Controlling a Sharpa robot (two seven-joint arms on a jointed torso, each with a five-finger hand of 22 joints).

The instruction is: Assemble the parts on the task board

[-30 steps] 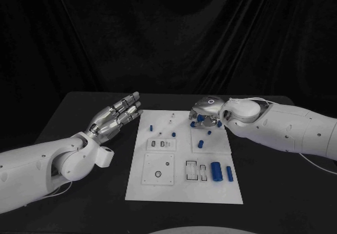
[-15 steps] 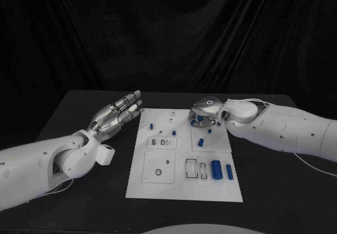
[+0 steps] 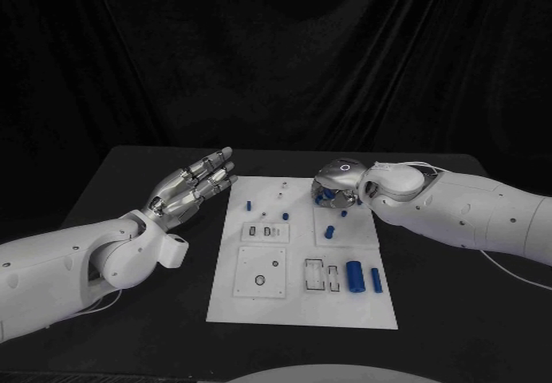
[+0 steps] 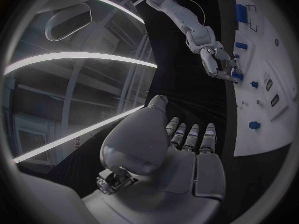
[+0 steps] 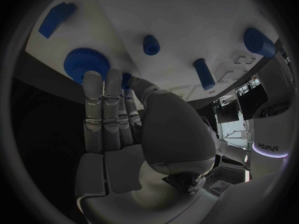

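The white task board (image 3: pixel 301 307) lies in the middle of the black table. My right hand (image 3: pixel 337 182) hangs over its far right part with the fingers pointing down. In the right wrist view its fingertips (image 5: pixel 102 79) touch the edge of a blue gear (image 5: pixel 76 59) on the board (image 5: pixel 187 15), and a bit of blue shows between thumb and fingers; whether anything is held is unclear. My left hand (image 3: pixel 190 187) is raised left of the board, flat, fingers apart, holding nothing. The left wrist view shows that hand (image 4: pixel 181 149) and, far off, the right hand (image 4: pixel 219 62).
Loose blue parts lie on the board: a thick cylinder (image 3: pixel 354 277) and a thin one (image 3: pixel 375 281) near right, a short peg (image 3: pixel 330 234) mid right, two small pegs (image 3: pixel 247 208) (image 3: pixel 284 215) further back. Bare black table (image 3: pixel 448 319) flanks the board.
My right hand has shifted slightly left and lower over the board's far right part. The left hand has barely moved.
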